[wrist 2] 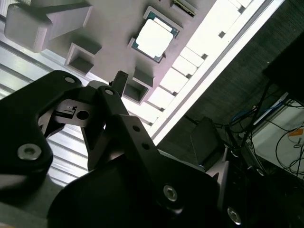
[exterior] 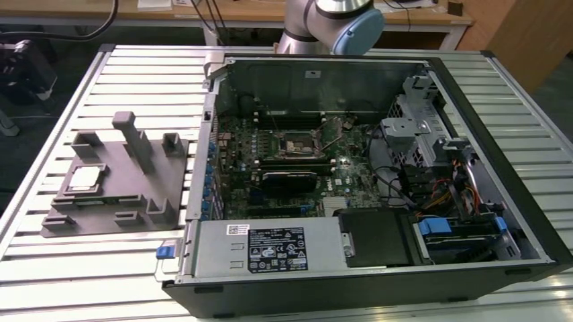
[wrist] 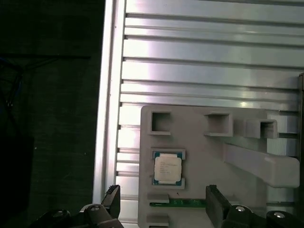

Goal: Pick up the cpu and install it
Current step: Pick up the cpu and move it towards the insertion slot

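on the grey fixture, cpu lies untouched beyond the gripper, jaws open.

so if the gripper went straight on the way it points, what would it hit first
Most likely the cpu, lying on the grey fixture block: in the first wrist view it sits roughly centred ahead of the gripper, between its open fingers. How far off is unclear.

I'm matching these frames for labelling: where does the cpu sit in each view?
Exterior view: the cpu lies on the grey fixture block, at the exterior view's left.
First wrist view: cpu on the block, just beyond the open gripper.
Second wrist view: cpu on the block, past the gripper.
Shared landmark: the grey fixture block.
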Robot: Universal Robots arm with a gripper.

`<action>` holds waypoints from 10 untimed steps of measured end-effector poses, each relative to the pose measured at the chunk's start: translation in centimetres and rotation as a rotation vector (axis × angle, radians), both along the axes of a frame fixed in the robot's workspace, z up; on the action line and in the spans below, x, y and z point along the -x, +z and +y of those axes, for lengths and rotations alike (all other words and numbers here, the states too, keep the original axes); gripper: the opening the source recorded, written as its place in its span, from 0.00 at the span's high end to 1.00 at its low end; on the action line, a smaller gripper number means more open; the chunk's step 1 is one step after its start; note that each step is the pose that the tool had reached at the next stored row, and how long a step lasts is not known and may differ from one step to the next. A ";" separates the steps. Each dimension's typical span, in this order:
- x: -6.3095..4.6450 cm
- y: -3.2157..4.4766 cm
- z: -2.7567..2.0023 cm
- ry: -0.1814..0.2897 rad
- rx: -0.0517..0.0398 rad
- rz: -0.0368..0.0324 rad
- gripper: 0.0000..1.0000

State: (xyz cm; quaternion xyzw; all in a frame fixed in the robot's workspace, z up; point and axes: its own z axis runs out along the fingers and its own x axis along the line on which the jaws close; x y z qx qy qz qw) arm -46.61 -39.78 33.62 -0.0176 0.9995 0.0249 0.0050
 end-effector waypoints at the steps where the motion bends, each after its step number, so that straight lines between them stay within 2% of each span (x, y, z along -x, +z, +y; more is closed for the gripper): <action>1: 0.0 -0.06 0.00 0.000 0.0000 0.0001 0.20; 10: 0.0 -0.41 0.00 0.000 0.0001 0.0022 0.20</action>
